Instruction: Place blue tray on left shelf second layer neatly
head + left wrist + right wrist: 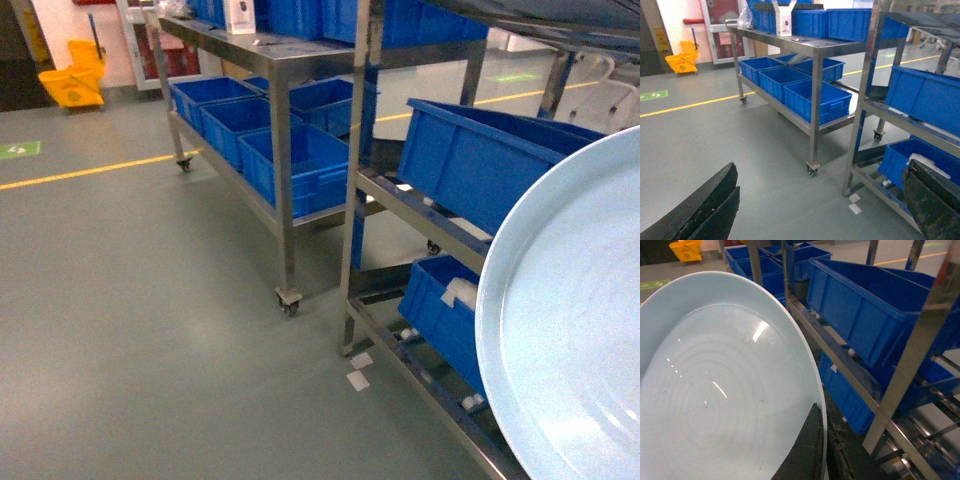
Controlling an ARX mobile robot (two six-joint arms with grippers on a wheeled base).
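The right gripper (822, 450) is clamped on the rim of the blue tray (720, 395) — held aloft and tilted, beside the steel shelf rack (840, 360) with its dark-blue crates (875, 310). The left gripper (820, 210) hangs spread wide over the floor — holding nothing.

pale sky-blue round blue tray (570, 330) filling the lower right corner, tilted, raised rim toward the shelving, cut off by the right and bottom edges. behind it, a steel rack (352, 200) with a tilted dark-blue crate (480, 160) on a middle level and another crate (440, 310) on the bottom level. farther left, a wheeled steel table (283, 60) with several dark-blue crates (295, 165) on its lower shelf. grey-green floor (150, 330) with a yellow line (90, 170), two small white scraps (358, 372) near the rack foot. yellow mop bucket (75, 80) at the far upper left.
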